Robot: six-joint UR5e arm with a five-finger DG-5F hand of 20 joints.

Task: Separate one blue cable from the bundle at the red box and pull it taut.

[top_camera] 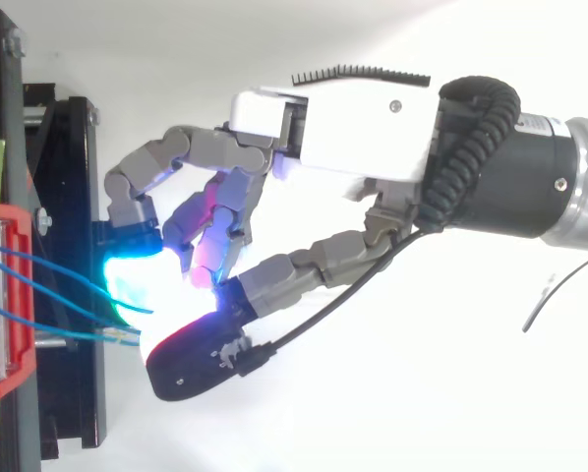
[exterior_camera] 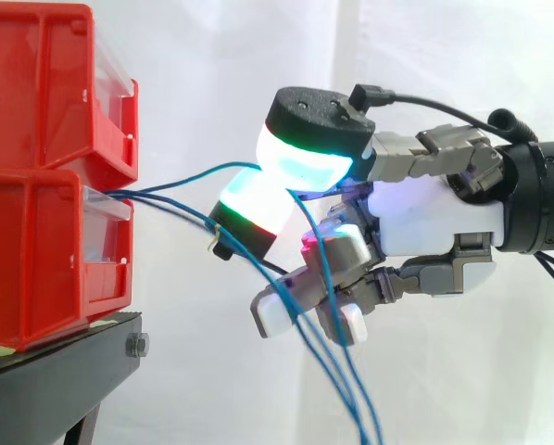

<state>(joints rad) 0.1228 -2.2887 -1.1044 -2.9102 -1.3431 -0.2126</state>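
Draw the hand (exterior_camera: 425, 209) straight away from the red box (exterior_camera: 36, 250), level with the box front, so that the pinched blue cable (exterior_camera: 198, 172) straightens without dragging the bundle (exterior_camera: 342, 380). Apply firm pad pressure, as so thin a cable is likely to slip. The hand is closed: two glowing fingertips (exterior_camera: 305, 158) pinch the one cable, and the other fingers are curled below. The cable is thin, glossy and slack, arcing upward from the box front, above the black stand (exterior_camera: 64, 357), to the pinch. The other strands hang down past the palm.
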